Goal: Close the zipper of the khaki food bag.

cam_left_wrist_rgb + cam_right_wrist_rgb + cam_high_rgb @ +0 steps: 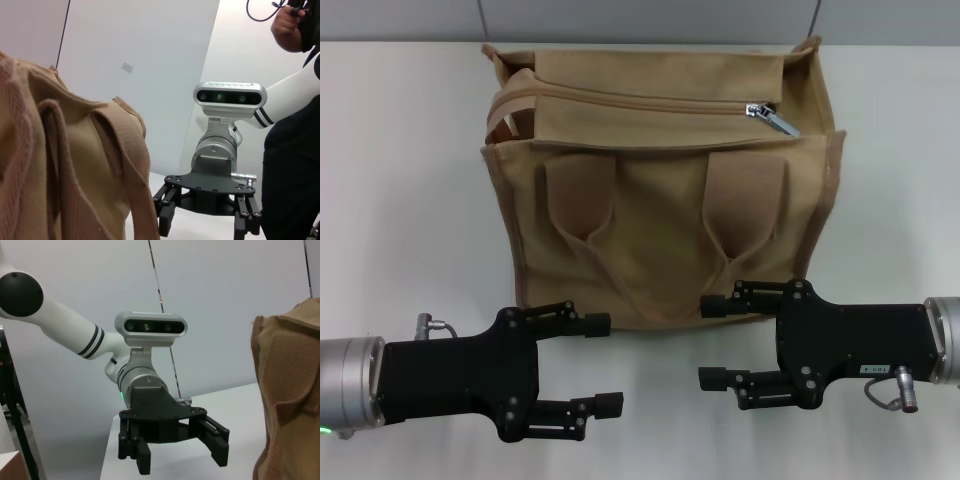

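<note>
The khaki food bag (660,190) stands upright at the back middle of the white table. Its two brown strap handles (582,205) hang down the front face. The zipper (640,103) runs along the bag's top, with the silver pull tab (775,117) near its right end and a gap showing at its left end. My left gripper (604,364) is open and empty, low in front of the bag's left corner. My right gripper (710,342) is also open and empty, in front of the bag's lower right part. The two grippers face each other, and neither touches the bag.
The white table (410,200) spreads out on both sides of the bag. The left wrist view shows the bag's side (75,170), my right gripper (207,222) and a person in dark clothes (295,150). The right wrist view shows my left gripper (177,452) and the bag's edge (290,390).
</note>
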